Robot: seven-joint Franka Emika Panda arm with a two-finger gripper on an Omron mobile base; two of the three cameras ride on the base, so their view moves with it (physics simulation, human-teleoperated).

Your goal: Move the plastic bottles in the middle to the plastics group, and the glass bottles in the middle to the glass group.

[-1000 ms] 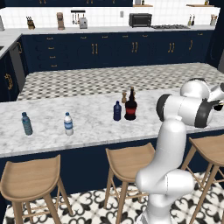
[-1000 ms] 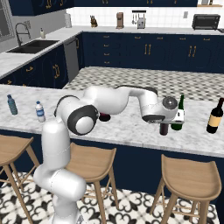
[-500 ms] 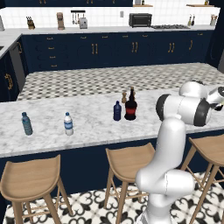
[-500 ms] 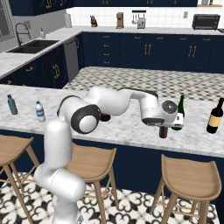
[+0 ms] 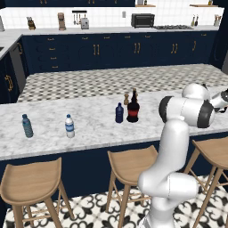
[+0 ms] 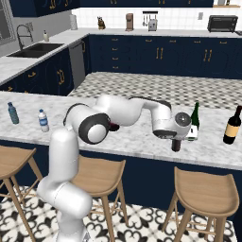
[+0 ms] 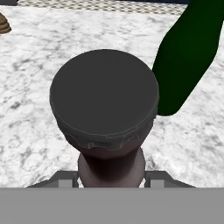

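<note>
room: a rendered kitchen with navy cabinets; the work goes on at a marble counter (image 6: 142, 142) with wooden stools in front.

held bottle: in the hand view a dark glass bottle (image 7: 105, 109) with a wide black cap sits by its neck between the fingertips; in the right base view it hangs under the gripper (image 6: 176, 142) at the counter's front edge.

gripper: pinching the bottle's neck, jaws partly apart around it.

glass group: the green wine bottle (image 6: 194, 124) is just beside the held bottle; the dark wine bottle (image 6: 232, 126) with a cream label is further right.

middle: the navy bottle (image 5: 119, 113), the squat red-labelled bottle (image 5: 132, 109) and the tiny brown bottle (image 5: 126, 99) stand together, not yet sorted.

plastics group: two clear water bottles (image 5: 69, 126) far left.

risk, collision: the green bottle is so close that a sideways drift while lowering could knock it over.

risk, edge: the held bottle looks near the front edge; released tilted, it might topple off.

risk, grip: a neck-only hold lets the body swing.
</note>
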